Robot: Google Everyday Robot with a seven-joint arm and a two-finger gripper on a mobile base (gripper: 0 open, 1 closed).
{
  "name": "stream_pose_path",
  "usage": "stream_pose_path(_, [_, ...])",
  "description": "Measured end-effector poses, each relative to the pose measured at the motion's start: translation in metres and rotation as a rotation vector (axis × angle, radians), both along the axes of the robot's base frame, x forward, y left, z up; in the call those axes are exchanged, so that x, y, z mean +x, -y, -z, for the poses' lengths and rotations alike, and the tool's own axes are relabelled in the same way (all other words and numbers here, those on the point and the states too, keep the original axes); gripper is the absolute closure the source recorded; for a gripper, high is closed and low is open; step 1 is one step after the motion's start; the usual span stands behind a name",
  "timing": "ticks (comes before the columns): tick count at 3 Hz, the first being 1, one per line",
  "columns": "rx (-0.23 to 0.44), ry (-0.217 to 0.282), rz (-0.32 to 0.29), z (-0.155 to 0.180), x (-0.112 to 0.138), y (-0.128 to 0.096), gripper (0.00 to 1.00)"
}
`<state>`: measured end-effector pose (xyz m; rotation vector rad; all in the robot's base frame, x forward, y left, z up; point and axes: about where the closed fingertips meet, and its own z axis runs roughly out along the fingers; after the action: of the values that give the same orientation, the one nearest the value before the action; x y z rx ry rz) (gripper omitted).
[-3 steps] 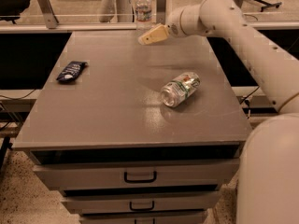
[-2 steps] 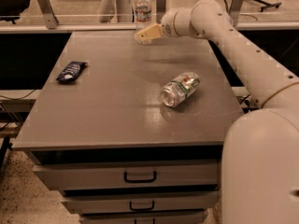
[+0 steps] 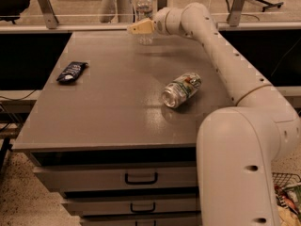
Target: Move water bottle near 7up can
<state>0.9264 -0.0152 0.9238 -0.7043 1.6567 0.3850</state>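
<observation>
The water bottle (image 3: 144,4) is clear with a white cap and stands upright at the far edge of the grey table (image 3: 108,112). My gripper (image 3: 137,29) reaches in from the right and sits across the bottle's middle, overlapping it in this view. The bottle's base shows just below the gripper. The 7up can (image 3: 182,89) is silvery with a green and white label and lies on its side at the table's middle right, well in front of the bottle.
A dark blue snack bag (image 3: 72,71) lies at the table's left. My arm (image 3: 221,51) spans the table's right side. A rail with metal posts (image 3: 45,1) runs behind the table. Drawers (image 3: 141,178) are below the front edge.
My gripper has moved left and a little farther back, from right of the bottle to across its middle. The bottle, can and bag have not moved.
</observation>
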Motion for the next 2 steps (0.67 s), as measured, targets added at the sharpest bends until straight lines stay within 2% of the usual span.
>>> stream_pose_path(1, [0.008, 0.018, -0.006, -0.0046, 0.0094, -0.0126, 0.15])
stream_pose_path(2, [-0.004, 0.023, 0.003, -0.0048, 0.0137, -0.0127, 0.39])
